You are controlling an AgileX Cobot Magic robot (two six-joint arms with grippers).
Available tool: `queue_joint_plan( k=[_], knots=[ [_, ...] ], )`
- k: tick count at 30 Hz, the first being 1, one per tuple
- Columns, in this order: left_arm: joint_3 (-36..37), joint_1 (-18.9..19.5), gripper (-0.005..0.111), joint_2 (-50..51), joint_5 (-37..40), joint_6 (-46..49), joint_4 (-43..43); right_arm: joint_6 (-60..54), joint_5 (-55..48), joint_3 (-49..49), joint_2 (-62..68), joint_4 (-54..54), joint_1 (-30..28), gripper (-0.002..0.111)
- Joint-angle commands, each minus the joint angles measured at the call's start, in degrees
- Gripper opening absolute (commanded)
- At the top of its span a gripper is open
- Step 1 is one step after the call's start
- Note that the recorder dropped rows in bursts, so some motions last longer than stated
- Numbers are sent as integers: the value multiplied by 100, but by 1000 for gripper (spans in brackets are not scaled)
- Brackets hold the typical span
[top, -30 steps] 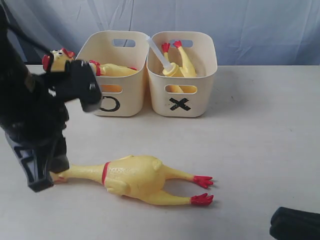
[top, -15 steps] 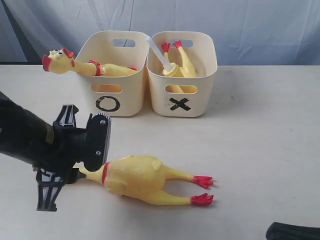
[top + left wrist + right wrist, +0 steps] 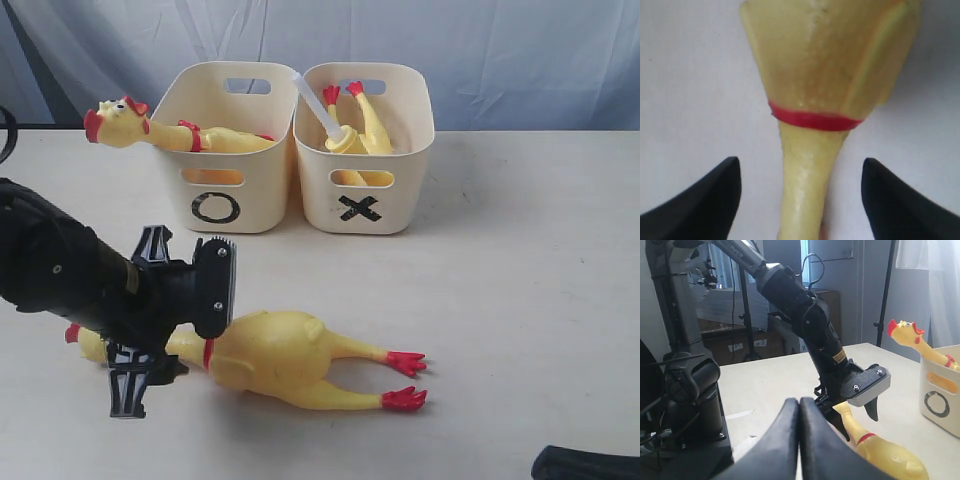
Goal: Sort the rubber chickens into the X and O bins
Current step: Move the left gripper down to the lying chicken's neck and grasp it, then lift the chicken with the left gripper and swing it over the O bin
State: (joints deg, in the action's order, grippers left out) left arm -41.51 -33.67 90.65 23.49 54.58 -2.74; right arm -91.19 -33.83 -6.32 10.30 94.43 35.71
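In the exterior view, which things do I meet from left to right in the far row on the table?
The overhanging rubber chicken, head first → the O bin it lies in → the X bin, holding another chicken with a white tube.

Our left arm point(image 3: 805, 315) is built of glossy black rounded segments, with a small yellow label point(image 3: 839, 356) near the wrist. The left gripper point(image 3: 800, 200) has a flat plate point(image 3: 867, 382) with two small screws (it looks grey in the right wrist view), and matte black fingers point(image 3: 705, 200) tapering to blunt tips.
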Motion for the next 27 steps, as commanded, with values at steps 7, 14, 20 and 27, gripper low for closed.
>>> queue_joint_plan(
  k=[7, 14, 20, 27],
  knots=[
    [16, 13, 62, 367, -244, -61, 96, -7, -20, 26, -24, -39, -33, -1],
    [16, 13, 54, 467, -422, -61, 175, 4, -20, 26, -24, -37, -33, -1],
    [16, 13, 46, 622, -409, -61, 165, 4, -20, 26, -24, -37, -33, -1],
    [16, 13, 11, 626, -261, -61, 165, 4, -20, 26, -24, -37, -33, -1]
  ],
)
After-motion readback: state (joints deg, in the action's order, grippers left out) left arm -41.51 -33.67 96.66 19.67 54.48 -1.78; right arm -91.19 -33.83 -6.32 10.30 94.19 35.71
